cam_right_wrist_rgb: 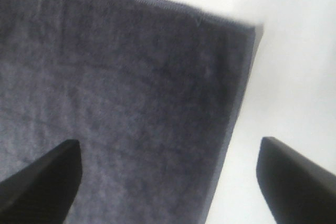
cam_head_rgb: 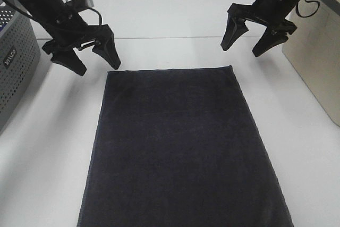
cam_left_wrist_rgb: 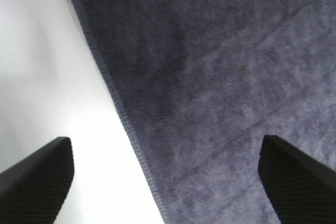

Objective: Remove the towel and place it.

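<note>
Left gripper [cam_head_rgb: 97,67] and right gripper [cam_head_rgb: 241,49] are held spread above the far corners of the towel [cam_head_rgb: 183,147], which is laid flat, centred on the white table [cam_head_rgb: 42,158]. Grey basket [cam_head_rgb: 16,67] is seen far left, beige box [cam_head_rgb: 319,62] far right, both apart from it.
</note>
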You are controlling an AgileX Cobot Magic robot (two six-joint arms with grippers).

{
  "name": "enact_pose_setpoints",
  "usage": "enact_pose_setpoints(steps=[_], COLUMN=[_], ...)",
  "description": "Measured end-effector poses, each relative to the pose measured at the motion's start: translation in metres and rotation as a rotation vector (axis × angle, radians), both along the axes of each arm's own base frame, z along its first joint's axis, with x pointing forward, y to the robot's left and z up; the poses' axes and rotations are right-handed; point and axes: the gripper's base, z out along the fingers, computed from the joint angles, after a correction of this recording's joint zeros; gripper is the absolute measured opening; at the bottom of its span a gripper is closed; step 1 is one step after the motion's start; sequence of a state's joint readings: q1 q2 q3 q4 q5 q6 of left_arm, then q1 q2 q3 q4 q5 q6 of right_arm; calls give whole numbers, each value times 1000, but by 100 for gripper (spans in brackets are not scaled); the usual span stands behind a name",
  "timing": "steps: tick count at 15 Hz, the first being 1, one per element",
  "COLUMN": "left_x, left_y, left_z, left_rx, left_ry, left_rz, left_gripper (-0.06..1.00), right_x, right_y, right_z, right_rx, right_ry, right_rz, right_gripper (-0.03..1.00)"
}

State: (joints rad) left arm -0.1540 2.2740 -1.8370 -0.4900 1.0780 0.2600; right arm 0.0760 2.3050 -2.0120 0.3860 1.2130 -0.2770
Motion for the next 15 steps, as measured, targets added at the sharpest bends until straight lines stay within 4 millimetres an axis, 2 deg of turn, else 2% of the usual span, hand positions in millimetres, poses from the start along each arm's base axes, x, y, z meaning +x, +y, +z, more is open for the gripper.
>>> enact_pose_setpoints(steps=[4,7,10,12,15], left_x=[13,23,26,27,27], left_y=[21,18,17,16,16], left_z=[-38,-57,-61,-61,-61], left_rx=[8,-28,-41,-44,-47], left_ry=[33,18,13,7,8], left_rz=[48,54,52,44,42], left_gripper=[89,89,89,89,89], right_x=[27,33,35,36,37], right_y=[2,1,-13,-20,-20], right_z=[-33,-56,-74,-78,-85], right_rx=[1,0,-2,2,37], right_ry=[-11,16,50,60,67], right_rz=[0,-4,-30,-44,-40], right_gripper=[88,88,88,88,88])
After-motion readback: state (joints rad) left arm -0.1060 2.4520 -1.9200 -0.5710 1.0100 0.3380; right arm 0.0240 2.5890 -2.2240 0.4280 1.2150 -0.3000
